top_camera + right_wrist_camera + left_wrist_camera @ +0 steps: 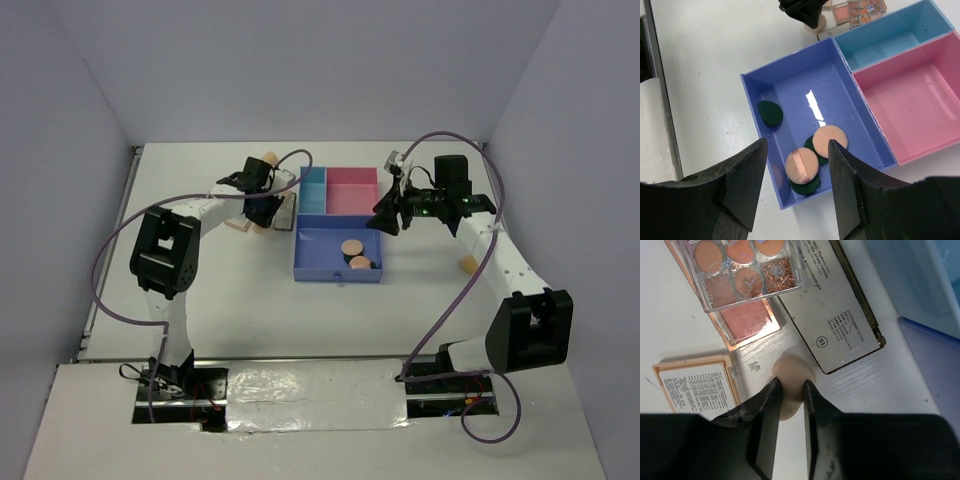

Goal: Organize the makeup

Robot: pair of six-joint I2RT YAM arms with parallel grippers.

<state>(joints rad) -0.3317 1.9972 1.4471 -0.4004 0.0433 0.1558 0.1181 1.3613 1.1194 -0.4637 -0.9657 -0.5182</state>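
Nearest the arm bases, a blue-violet plastic tray compartment (800, 80) holds two peach round puffs (802, 165) and dark green round discs (771, 113). The right gripper (797, 142) hangs over them, jaws apart. Farther left, the left gripper (791, 388) pinches a peach egg-shaped sponge (793, 371) standing on the white table (670, 335) beside rectangular palettes (835, 315).

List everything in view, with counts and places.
table: 1, white, under everything
tray: 1, blue, light blue and pink compartments, centre
puffs: 2, peach, blue compartment
discs: 3, dark green, blue compartment
palettes: at least 3, clear, dark, peach, left of tray
sponges: 3, peach, one in left gripper, one beyond it, one likely far right
left gripper: 1, black, shut on sponge
right gripper: 1, black, open, over tray
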